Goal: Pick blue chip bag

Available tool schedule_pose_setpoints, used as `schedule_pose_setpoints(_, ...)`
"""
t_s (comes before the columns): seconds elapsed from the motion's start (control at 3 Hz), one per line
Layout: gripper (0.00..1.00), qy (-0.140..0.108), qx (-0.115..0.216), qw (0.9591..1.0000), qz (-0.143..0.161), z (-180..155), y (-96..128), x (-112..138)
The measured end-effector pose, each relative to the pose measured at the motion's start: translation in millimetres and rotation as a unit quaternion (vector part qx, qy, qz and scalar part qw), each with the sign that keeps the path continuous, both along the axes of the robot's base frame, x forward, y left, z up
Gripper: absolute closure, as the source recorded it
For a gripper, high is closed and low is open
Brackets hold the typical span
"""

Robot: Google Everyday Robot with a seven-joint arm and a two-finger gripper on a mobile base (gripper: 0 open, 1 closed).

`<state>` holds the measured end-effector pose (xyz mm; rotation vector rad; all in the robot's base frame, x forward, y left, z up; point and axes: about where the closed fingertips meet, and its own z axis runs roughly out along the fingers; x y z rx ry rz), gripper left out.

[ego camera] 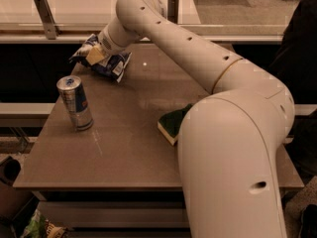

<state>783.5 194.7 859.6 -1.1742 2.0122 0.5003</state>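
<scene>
1. Arm [198,68]: the largest item. You had it reaching from right of the drink can [75,103] across to the far side behind it.
2. Counter [124,152]: it carried the can near its left edge.
3. Sponge [173,123]: green with a yellow edge, lying well to the right of the can and partly hidden by your arm.
4. Blue chip bag [115,63]: crumpled, behind the can and a little to its right, near the far edge. Its long axis ran roughly left to right, along that edge, and the white-panelled end pointed right and slightly toward you.
5. Drink can: upright and apart from the bag.
6. Gripper [94,56]: behind the can, over the bag's middle and touching it. Whether the jaws were clamped on the bag, I could not tell.

Progress: you had made the reach and the gripper was at the bag. Whether the bag was clear of the counter could not be told, so a confirmed grasp and the lift appeared to remain.
</scene>
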Motion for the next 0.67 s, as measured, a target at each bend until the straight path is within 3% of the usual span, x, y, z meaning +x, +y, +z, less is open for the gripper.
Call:
schedule_pose_setpoints(0.33, 0.88, 0.002, -0.001, 1.0000, 0.002, -2.6, 2.2, -0.5)
schedule_pose_setpoints(0.67, 1.00, -0.002, 0.005, 1.0000, 0.006, -1.2, 4.4, -1.2)
